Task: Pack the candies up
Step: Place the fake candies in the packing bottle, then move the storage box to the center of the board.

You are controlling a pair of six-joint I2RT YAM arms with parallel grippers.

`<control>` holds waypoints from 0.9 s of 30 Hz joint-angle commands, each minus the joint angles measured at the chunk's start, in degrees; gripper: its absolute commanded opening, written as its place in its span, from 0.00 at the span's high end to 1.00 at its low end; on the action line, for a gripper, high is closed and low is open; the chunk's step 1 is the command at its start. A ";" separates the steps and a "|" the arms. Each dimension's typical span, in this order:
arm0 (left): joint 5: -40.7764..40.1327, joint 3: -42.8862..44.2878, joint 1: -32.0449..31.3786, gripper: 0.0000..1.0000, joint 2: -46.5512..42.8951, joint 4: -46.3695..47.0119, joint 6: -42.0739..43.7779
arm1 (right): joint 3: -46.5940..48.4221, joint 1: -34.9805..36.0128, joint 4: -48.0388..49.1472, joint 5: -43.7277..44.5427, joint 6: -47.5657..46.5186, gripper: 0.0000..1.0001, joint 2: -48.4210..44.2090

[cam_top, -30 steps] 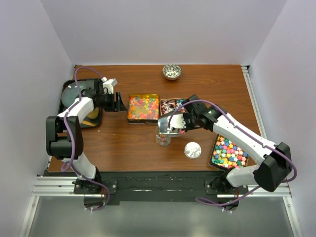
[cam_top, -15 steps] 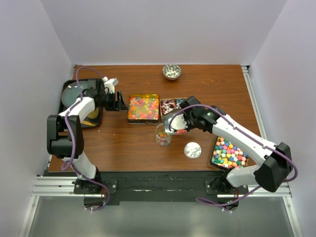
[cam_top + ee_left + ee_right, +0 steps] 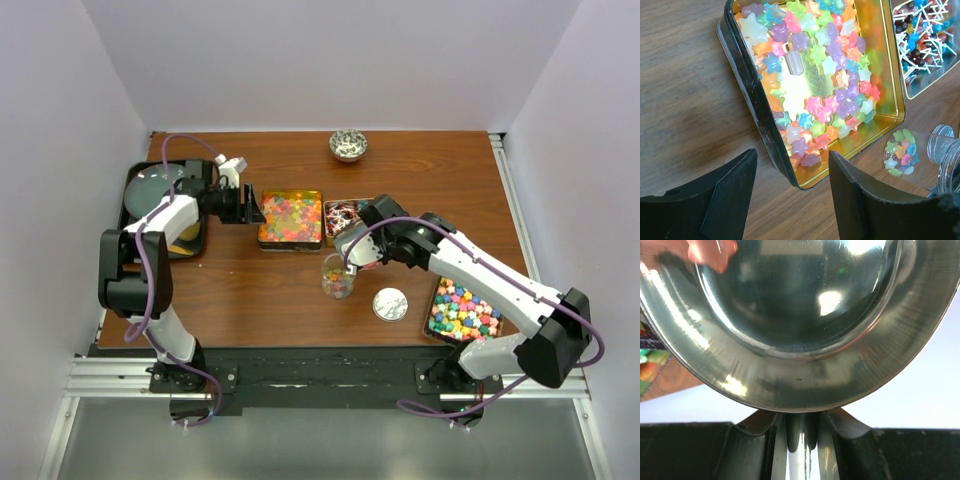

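A metal scoop (image 3: 800, 315) is clamped by the right gripper (image 3: 801, 435) mid-table; the left gripper (image 3: 792, 195) is held open beside the candies (image 3: 840, 50)

The white-shelled left arm (image 3: 165, 216) and right arm (image 3: 490, 273) have black joints; a thin purple cable (image 3: 149, 275) loops along each. The black left hand (image 3: 247, 205) and right hand (image 3: 352, 252) carry broad matte fingers (image 3: 725, 200).
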 commanded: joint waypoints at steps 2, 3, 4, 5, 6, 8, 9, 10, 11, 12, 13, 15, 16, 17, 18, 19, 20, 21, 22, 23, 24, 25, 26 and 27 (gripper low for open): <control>-0.16 2.22 -0.57 0.36 0.64 2.15 -1.50 | 4.30 1.72 -0.92 3.76 -2.78 1.00 0.92; -0.51 2.31 -0.75 0.36 0.82 2.06 -1.59 | 4.31 2.24 -1.10 4.03 -3.04 1.00 0.92; -0.69 2.31 -0.75 0.35 1.08 2.15 -1.76 | 4.31 2.42 -1.18 4.29 -3.48 1.00 0.84; -0.86 2.49 -0.84 0.35 1.35 2.15 -1.94 | 4.05 2.68 -1.27 4.73 -4.27 1.00 0.75; -1.39 2.75 -1.01 0.35 1.61 1.71 -1.94 | 4.04 2.94 -1.27 4.82 -4.62 1.00 0.49; -2.18 3.27 -1.19 0.35 2.40 1.53 -2.11 | 4.22 3.21 -1.45 5.08 -5.24 1.00 0.48; -2.79 3.54 -1.36 0.35 2.75 1.27 -2.29 | 4.48 3.30 -2.14 5.35 -5.24 1.00 0.40; -3.15 3.80 -1.54 0.35 3.71 1.09 -2.38 | 4.92 3.30 -2.33 5.35 -5.16 1.00 0.48; -3.24 4.41 -1.54 0.35 4.16 0.92 -2.55 | 5.53 3.30 -2.50 5.44 -4.89 1.00 0.57; -3.06 4.77 -1.80 0.35 4.68 0.66 -2.55 | 5.97 3.30 -2.42 5.35 -4.54 1.00 0.57; -3.06 5.03 -1.98 0.35 5.65 0.65 -2.64 | 6.59 3.30 -2.50 5.18 -3.93 1.00 0.75; -3.06 6.18 -2.50 0.35 6.70 0.30 -2.64 | 9.31 3.30 -3.29 3.78 -1.04 1.00 1.45; -3.41 6.61 -2.85 0.35 7.84 0.13 -2.64 | 10.62 3.30 -3.47 2.98 0.28 1.00 1.63; -3.76 7.49 -2.95 0.35 8.46 -0.13 -2.64 | 13.07 3.12 -2.95 2.54 3.34 1.00 1.80; -5.33 8.02 -3.38 0.36 9.25 -0.75 -2.55 | 14.14 3.12 -2.94 2.45 5.02 1.00 2.59; -6.30 8.55 -3.56 0.38 10.39 -1.19 -2.73 | 15.37 3.12 -3.12 2.27 7.04 1.00 3.03; -7.10 9.51 -3.56 0.39 11.01 -1.71 -2.82 | 17.90 3.12 -3.73 2.27 10.98 1.00 3.64; -8.32 10.13 -3.65 0.41 11.54 -1.98 -3.08 | 19.15 3.12 -4.08 2.27 12.93 1.00 4.52; -9.20 11.44 -3.56 0.44 12.59 -2.33 -3.34 | 20.64 3.12 -4.43 2.80 14.43 1.00 4.88; -10.78 12.24 -3.47 0.46 13.12 -3.38 -3.43 | 20.92 3.12 -4.35 3.06 16.62 1.00 4.97; -11.67 13.11 -3.39 0.46 13.65 -3.82 -3.52 | 21.00 2.95 -4.09 3.33 17.34 1.00 4.79; -12.20 14.69 -3.21 0.48 14.70 -4.26 -3.61 | 21.01 2.60 -4.09 3.33 18.39 1.00 4.79; -12.72 15.31 -2.60 0.50 15.14 -4.62 -3.61 | 21.01 2.16 -4.17 3.24 18.66 1.00 4.70; -13.16 15.93 -2.07 0.52 15.50 -4.79 -3.78 | 21.01 0.85 -4.17 2.98 18.92 1.00 4.53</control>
